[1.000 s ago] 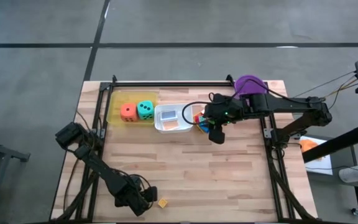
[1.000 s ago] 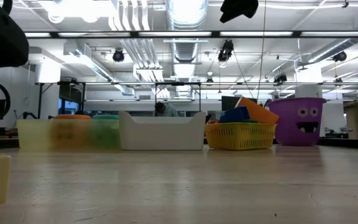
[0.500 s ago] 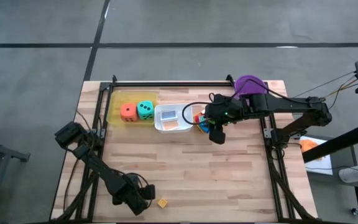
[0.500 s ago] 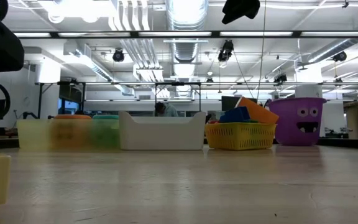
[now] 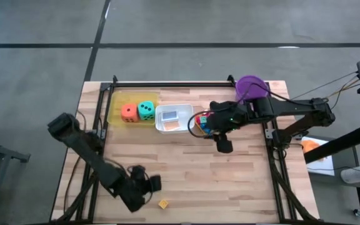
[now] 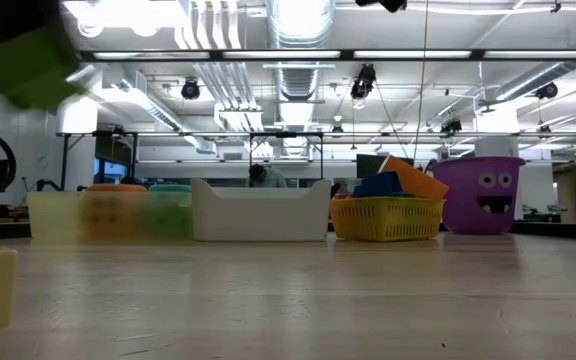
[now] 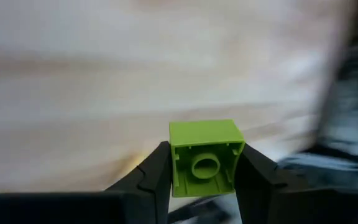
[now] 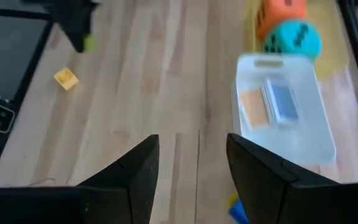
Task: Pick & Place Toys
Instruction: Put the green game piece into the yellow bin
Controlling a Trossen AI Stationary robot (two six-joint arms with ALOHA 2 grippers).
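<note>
Yellow tray [image 5: 119, 104], table 11 o'clock: orange die [image 5: 129, 112], teal die [image 5: 146, 110]. White tray [image 5: 174, 119]: orange, blue cards [image 8: 273, 101]. Left gripper [image 7: 202, 180] fingers clamp green block [image 7: 204, 158], 7 o'clock. Right gripper [image 8: 188, 168] fingers partly open, near yellow basket [image 6: 386, 217] holding blocks.

We find no readable text, label, brand or number on anything in these views; the dice show only dots, and the cards look blank.
</note>
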